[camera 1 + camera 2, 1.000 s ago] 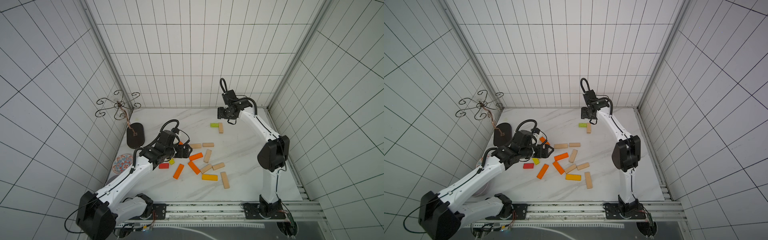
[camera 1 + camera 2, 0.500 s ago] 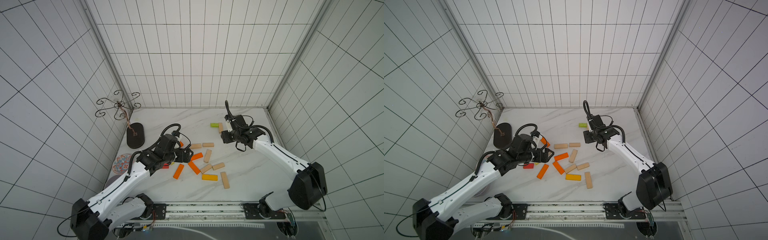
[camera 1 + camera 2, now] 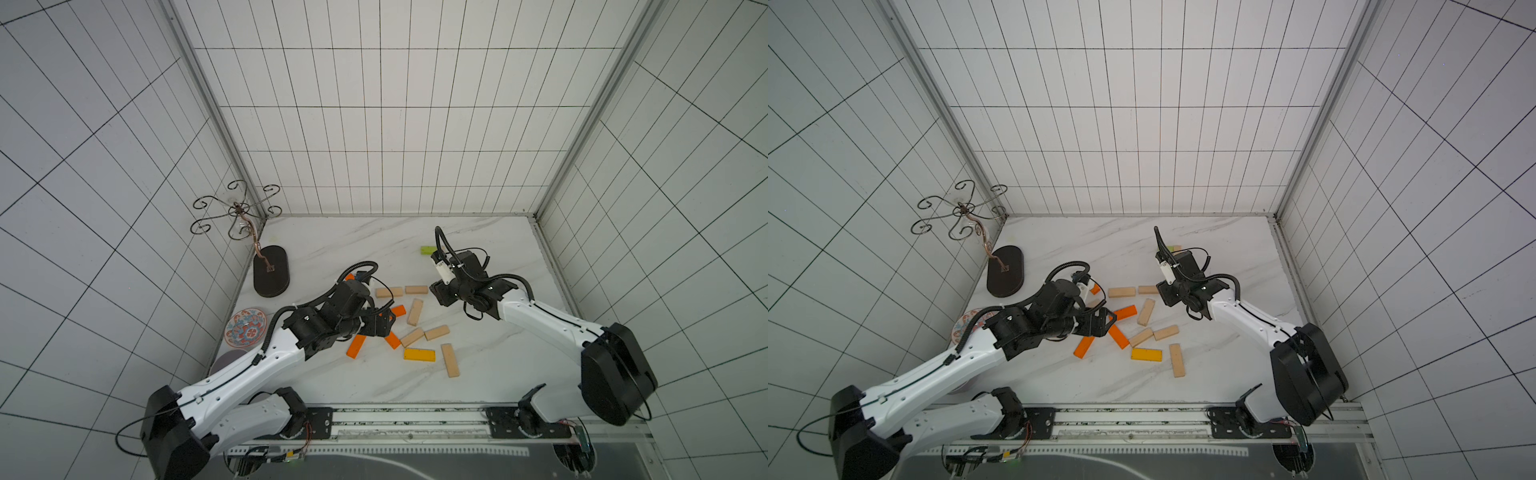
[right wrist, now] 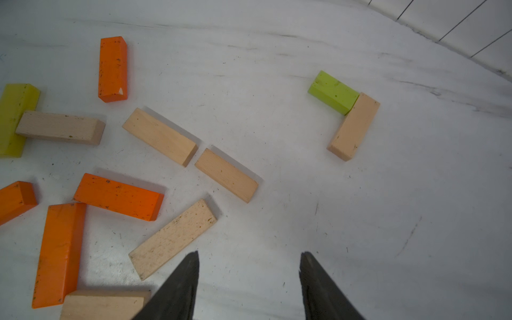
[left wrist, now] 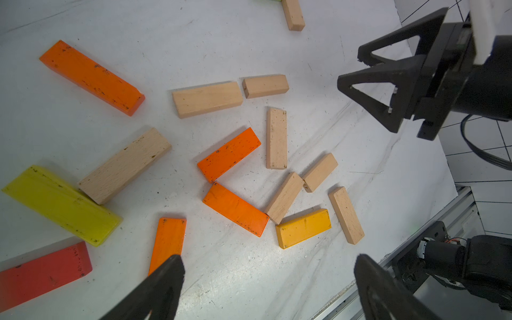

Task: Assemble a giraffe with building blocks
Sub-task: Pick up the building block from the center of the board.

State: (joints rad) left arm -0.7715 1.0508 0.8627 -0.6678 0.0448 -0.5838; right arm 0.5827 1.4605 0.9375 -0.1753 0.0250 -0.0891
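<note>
Blocks (image 3: 414,311) lie flat, scattered mid desk (image 3: 374,249); lime block (image 4: 333,92) touches pale block (image 4: 353,126) nearer back edge. Left gripper (image 5: 268,263) spread wide, empty. Right gripper (image 4: 249,255) part-spread, empty.

Nothing legible anywhere — the blocks (image 5: 206,99) show only paint scuffs, the plate (image 3: 246,331) only a red-and-blue pattern; any marking on the arms (image 3: 540,320) is too small to read.

Wooden building blocks (image 3: 1145,311) lie scattered across the marble table (image 3: 1113,253).
</note>
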